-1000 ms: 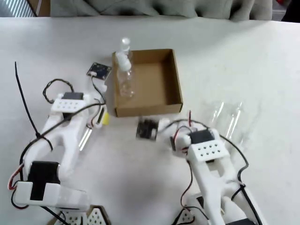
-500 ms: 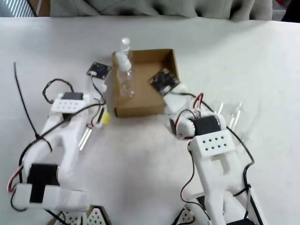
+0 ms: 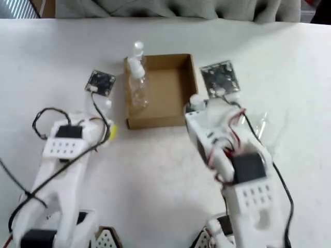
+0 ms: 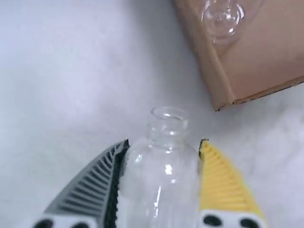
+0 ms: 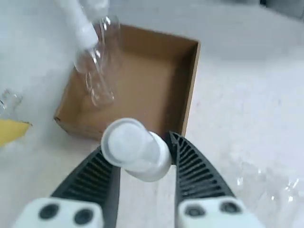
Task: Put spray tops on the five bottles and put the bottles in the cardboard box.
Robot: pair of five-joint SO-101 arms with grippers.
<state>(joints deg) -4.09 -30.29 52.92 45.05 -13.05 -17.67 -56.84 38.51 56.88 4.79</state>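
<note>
Spray top (image 5: 135, 149) sits clamped in the right gripper (image 5: 137, 142) by a corner of the cardboard box (image 3: 155, 121); left gripper (image 4: 164, 142) grasps an uncapped bottle (image 4: 164, 173) beside it; two capped bottles lie inside.

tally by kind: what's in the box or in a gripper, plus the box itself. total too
capped bottle, in the cardboard box: 2
uncapped bottle, in the left gripper: 1
spray top, in the right gripper: 1
cardboard box: 1
Total: 5
The clear bottles on the table are too blurred to count; left out.
</note>
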